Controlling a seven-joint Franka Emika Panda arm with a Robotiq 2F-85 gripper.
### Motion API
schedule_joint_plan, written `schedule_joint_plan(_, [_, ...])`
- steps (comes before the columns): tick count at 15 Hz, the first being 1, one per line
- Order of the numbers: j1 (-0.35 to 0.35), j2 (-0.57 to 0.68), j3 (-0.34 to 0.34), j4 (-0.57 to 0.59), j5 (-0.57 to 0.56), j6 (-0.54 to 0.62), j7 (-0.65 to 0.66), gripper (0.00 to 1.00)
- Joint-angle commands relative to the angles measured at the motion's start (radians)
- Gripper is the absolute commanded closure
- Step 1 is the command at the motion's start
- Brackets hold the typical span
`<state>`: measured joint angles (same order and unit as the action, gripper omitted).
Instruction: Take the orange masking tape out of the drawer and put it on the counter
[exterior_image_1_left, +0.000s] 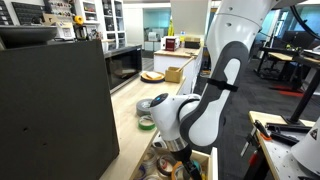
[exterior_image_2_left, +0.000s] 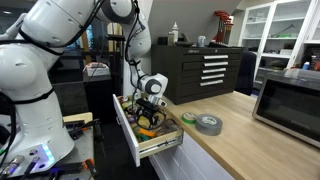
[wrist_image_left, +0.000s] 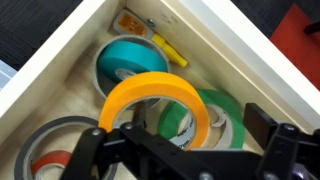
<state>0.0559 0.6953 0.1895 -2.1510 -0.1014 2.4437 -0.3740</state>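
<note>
Orange tape (wrist_image_left: 150, 86) tilted in the drawer (wrist_image_left: 65, 62), over a teal roll (wrist_image_left: 118, 48) and a green roll (wrist_image_left: 228, 112). Tool (wrist_image_left: 178, 142) low in the drawer, jaws spread wide, gripping nothing.

The arm (exterior_image_1_left: 215, 100) is built of fat, rounded white shells with a glossy finish. Each link meets the next at a narrow dark seam, and in an exterior view a black band crosses one of the shells. A thin black cable (exterior_image_2_left: 129, 55) runs along the white links. The last link ends in a pale collar (exterior_image_2_left: 153, 84), and beyond it the gripper (wrist_image_left: 180, 150) is matt black throughout (blocky linkages, square-edged fingers (wrist_image_left: 85, 158)).
</note>
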Motion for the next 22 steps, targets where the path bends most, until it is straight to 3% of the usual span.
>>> schedule_joint_plan(1, [-0.027, 0.027, 0.019, 0.017, 0.016, 0.007, -0.027, 0.0])
schedule_joint_plan(11, [-0.037, 0.069, 0.058, 0.036, 0.037, 0.014, -0.04, 0.0])
schedule_joint_plan(12, [-0.036, 0.071, 0.061, 0.036, 0.035, 0.015, -0.04, 0.25])
schedule_joint_plan(14, [-0.038, 0.073, 0.068, 0.037, 0.034, 0.014, -0.047, 0.32])
schedule_joint_plan(22, [-0.041, 0.064, 0.072, 0.028, 0.034, 0.019, -0.05, 0.85])
